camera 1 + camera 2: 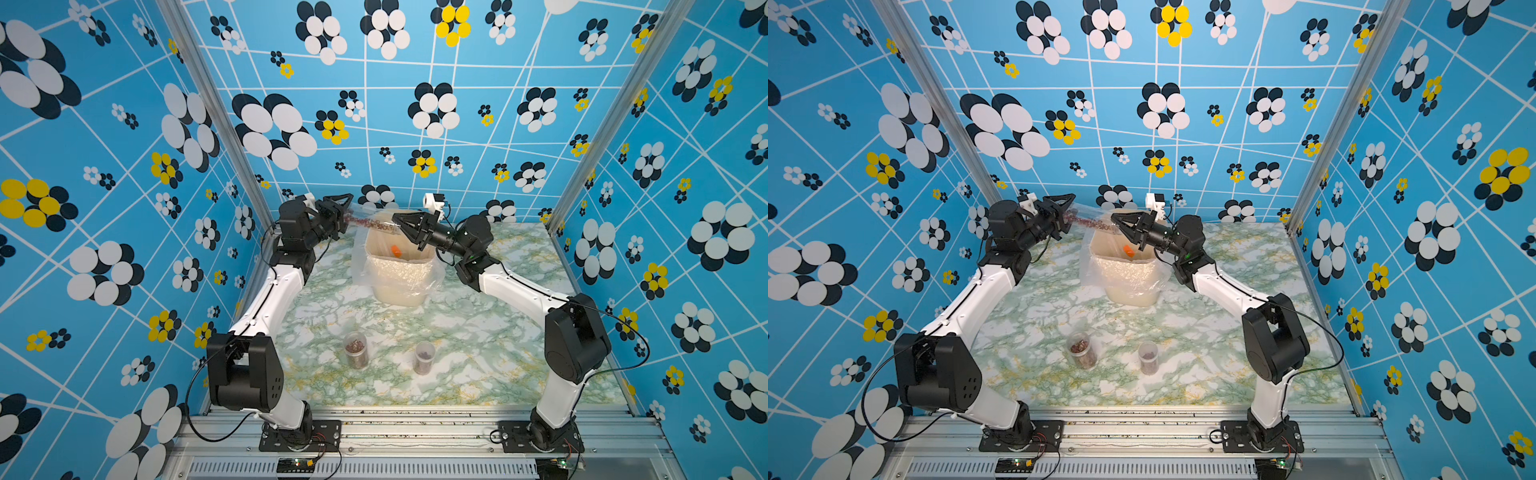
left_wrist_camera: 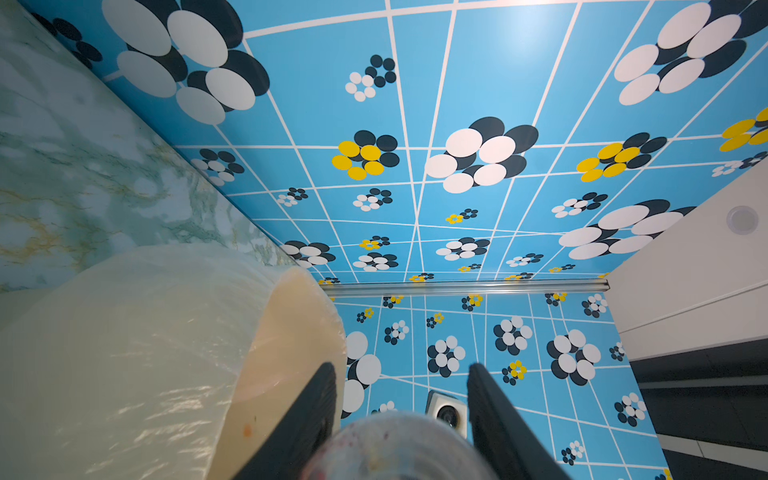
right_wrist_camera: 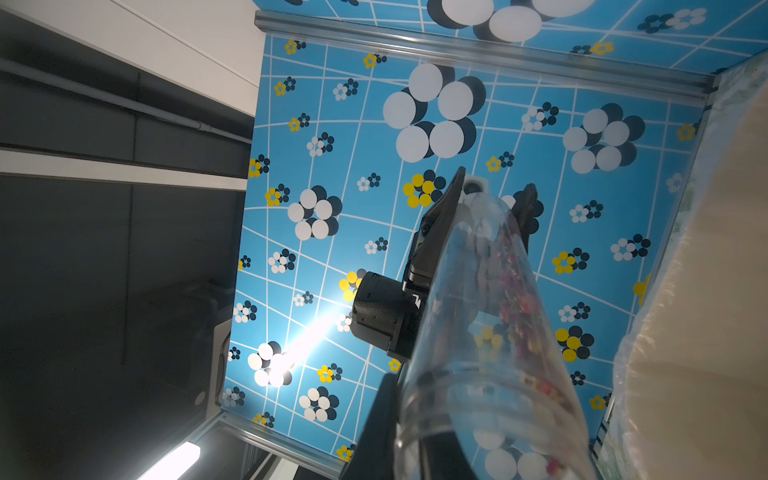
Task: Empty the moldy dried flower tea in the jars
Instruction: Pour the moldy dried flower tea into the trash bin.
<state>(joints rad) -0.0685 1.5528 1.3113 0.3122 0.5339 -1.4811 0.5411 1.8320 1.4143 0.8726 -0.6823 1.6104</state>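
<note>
1. Your left end effector (image 1: pixel 347 214) is clamped on the tall jar (image 1: pixel 372 222), which lies sideways between it and the right end effector (image 1: pixel 400 227). The right one is only slightly open, and I cannot tell whether it grips.
2. Its tea (image 3: pixel 517 303) sits inside, with the bin (image 1: pixel 380 243) below both end effectors.
3. Well in front of them on the tabletop (image 1: pixel 478 365), the wide jar (image 1: pixel 356 351) and the small jar (image 1: pixel 424 357) wait unemptied.

Cream bin (image 1: pixel 399 297) at far centre of the surface (image 1: pixel 478 365), upright, open-topped. Clear plastic liner (image 1: pixel 399 274) folded over its rim, crumpled down the outer wall, spilling onto the surface at both sides. One orange piece (image 1: pixel 395 249) inside, against the inner wall, seen in both top views. Surface: white-green marble print, yellow veins. Walls (image 1: pixel 374 124) on three sides: blue, white grid lines, black-white and black-yellow flower clusters. Aluminium posts (image 1: pixel 216 116) at the back corners. Grooved metal rail (image 1: pixel 415 428) along the near edge.
</note>
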